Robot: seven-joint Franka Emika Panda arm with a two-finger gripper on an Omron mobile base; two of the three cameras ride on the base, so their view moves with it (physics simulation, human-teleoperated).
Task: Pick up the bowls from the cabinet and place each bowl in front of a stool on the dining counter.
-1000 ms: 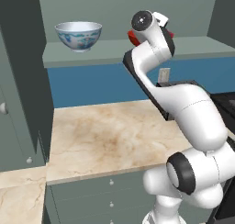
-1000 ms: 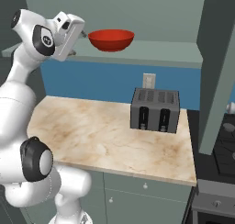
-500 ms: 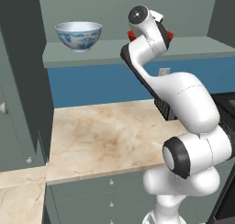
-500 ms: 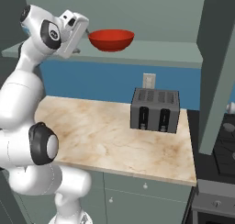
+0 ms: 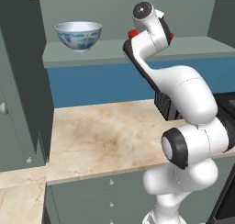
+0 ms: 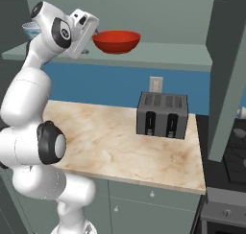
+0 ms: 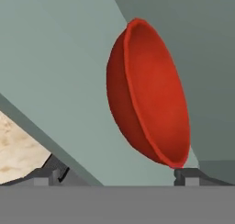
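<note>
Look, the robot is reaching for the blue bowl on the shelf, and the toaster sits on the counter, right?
Not quite. It is reaching for the red bowl, as the hand view shows between the open fingers. The blue-patterned bowl stands apart on the shelf. The toaster does sit on the counter.

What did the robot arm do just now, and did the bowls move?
The arm swung its elbow over and lifted its hand closer to the red bowl on the cabinet shelf. The end effector is open, beside the bowl's rim, holding nothing. Both the red bowl and the blue-and-white bowl stayed put on the shelf, and the toaster stayed on the counter.
</note>
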